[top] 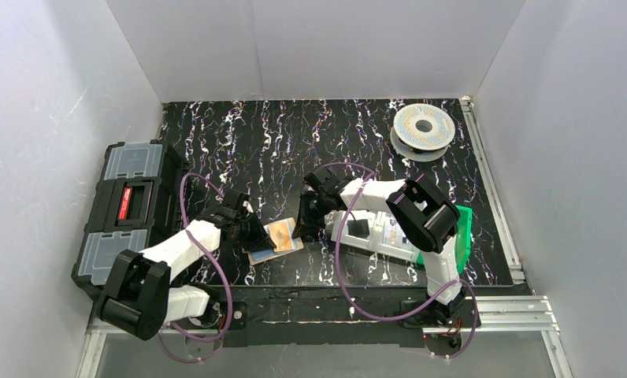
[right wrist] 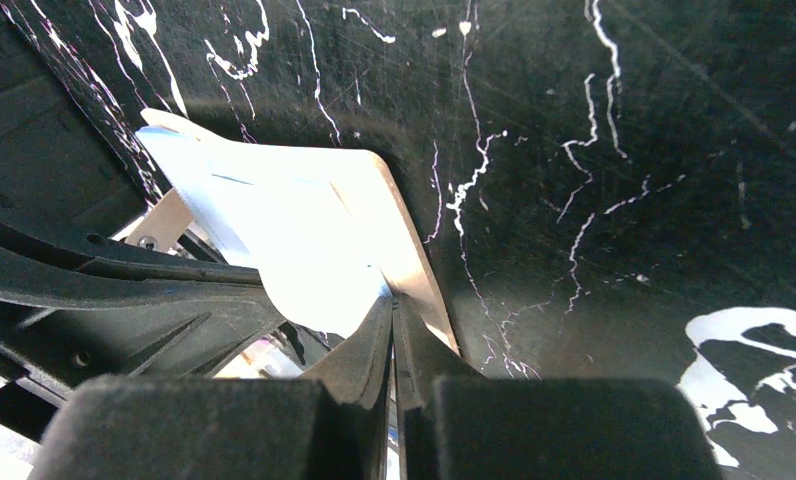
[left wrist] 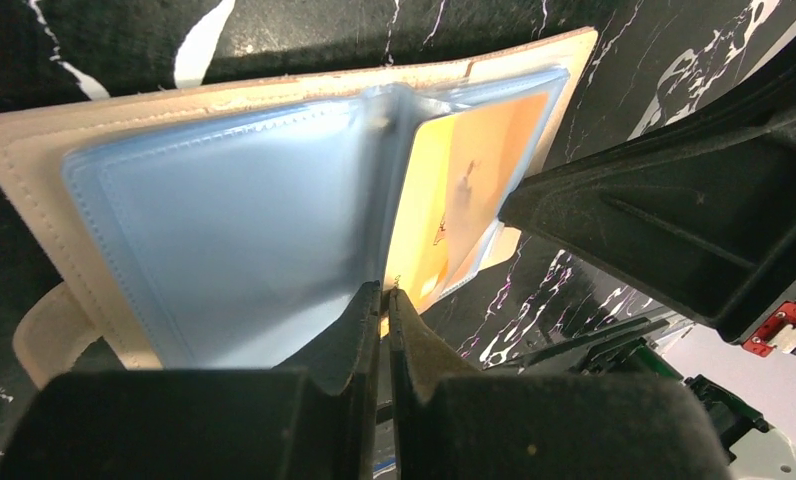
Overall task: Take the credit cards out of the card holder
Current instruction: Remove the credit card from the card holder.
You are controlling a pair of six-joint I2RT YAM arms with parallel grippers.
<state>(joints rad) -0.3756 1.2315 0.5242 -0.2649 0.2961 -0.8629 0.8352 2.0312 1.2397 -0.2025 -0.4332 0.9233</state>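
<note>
Low, left hand (left wrist: 385, 297) (pinched) on wallet (left wrist: 19, 150)

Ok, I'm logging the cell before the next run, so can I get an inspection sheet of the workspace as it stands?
Surface: black table with white veining.
Job's things: card holder lies open mid-table; an orange-yellow card sits in one clear sleeve.
Clutter: toolbox at left, spool far right, green bin and clear tray at right.
Grippers: left gripper shut at the sleeves' near edge; right gripper shut on the card holder's tan edge.
Cables: purple cables hang in loops on both sides; none seen on the card holder.
Surroundings: white walls on three sides; metal rail at the near edge.
</note>
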